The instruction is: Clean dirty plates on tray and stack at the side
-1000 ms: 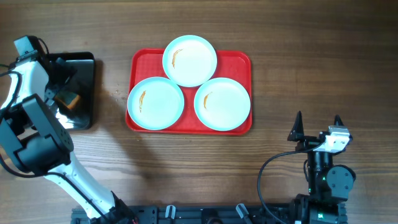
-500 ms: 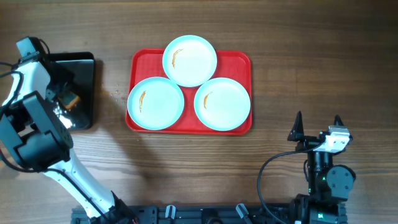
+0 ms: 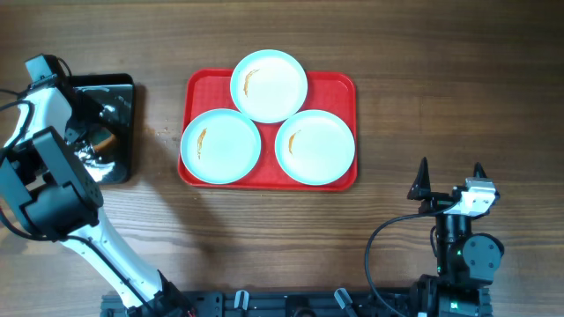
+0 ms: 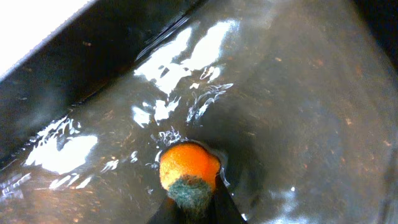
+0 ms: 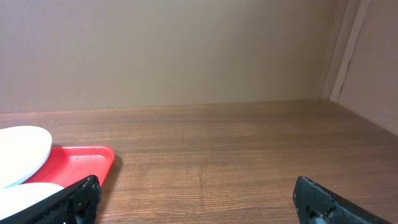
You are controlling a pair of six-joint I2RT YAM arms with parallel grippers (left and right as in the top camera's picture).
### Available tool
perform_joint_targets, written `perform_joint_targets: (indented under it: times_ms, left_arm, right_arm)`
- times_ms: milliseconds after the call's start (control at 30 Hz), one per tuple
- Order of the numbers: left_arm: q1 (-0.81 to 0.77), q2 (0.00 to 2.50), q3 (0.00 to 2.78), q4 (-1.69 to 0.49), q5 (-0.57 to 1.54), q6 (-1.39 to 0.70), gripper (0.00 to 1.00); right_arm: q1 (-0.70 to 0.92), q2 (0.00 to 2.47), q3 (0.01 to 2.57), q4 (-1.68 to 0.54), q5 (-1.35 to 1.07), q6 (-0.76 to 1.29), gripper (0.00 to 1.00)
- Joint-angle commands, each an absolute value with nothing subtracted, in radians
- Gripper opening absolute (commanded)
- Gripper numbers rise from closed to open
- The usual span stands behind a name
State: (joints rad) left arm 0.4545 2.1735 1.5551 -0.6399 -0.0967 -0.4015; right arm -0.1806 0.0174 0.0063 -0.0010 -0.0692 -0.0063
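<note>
Three white plates sit on the red tray (image 3: pixel 340 90): one at the back (image 3: pixel 269 84), one front left (image 3: pixel 220 145), one front right (image 3: pixel 315 146), each with a small orange-brown smear. At the far left, my left gripper (image 4: pixel 191 200) is down in a black pan (image 3: pixel 121 95) of water, shut on an orange sponge (image 4: pixel 188 168) with a green scrub side. The sponge (image 3: pixel 102 141) shows faintly from overhead. My right gripper (image 3: pixel 449 178) stands open near the front right, apart from the tray. Its view catches the tray's corner (image 5: pixel 84 160) and a plate edge (image 5: pixel 22 146).
The black pan holds shiny water (image 4: pixel 168 81) and stands left of the tray. Bare wooden tabletop (image 3: pixel 441 79) lies right of the tray and between the tray and the right arm. A wall (image 5: pixel 186 50) backs the table.
The left gripper's fingers have closed on the sponge in the pan. The right arm and the plates have not moved.
</note>
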Motion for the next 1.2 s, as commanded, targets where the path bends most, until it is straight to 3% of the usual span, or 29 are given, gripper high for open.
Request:
perform_joint_targets:
  times_ms: [0,333,700,767,867,967,1000,1167]
  left_arm:
    - [0.456,2.097,1.558,-0.650,0.058,-0.408,1.00]
    - [0.454,2.056,1.548,-0.882,0.174,-0.402,1.00]
    - [0.454,2.057,1.434,-0.779,0.028,-0.397,0.93]
    - [0.454,2.058,1.416,-0.762,0.028,-0.397,0.83]
    - [0.454,2.058,1.410,-0.759,0.028,-0.397,0.61]
    - [0.454,2.058,1.410,-0.759,0.029,-0.397,0.08]
    - [0.454,2.058,1.410,-0.759,0.029,-0.397,0.04]
    - [0.454,2.053,1.413,-0.764,0.068,-0.397,0.04]
  right_arm:
    - [-0.187,0.014,0.005,0.001,-0.055,-0.024,1.00]
    - [-0.187,0.014,0.005,0.001,-0.055,-0.023,1.00]
    - [-0.187,0.014,0.005,0.001,-0.055,-0.023,1.00]
    - [-0.187,0.014,0.005,0.001,-0.055,-0.023,1.00]
    - [-0.187,0.014,0.005,0.001,-0.055,-0.023,1.00]
    - [-0.187,0.014,0.005,0.001,-0.055,-0.023,1.00]
    - [-0.187,0.014,0.005,0.001,-0.055,-0.024,1.00]
    - [-0.187,0.014,0.005,0.001,-0.055,-0.023,1.00]
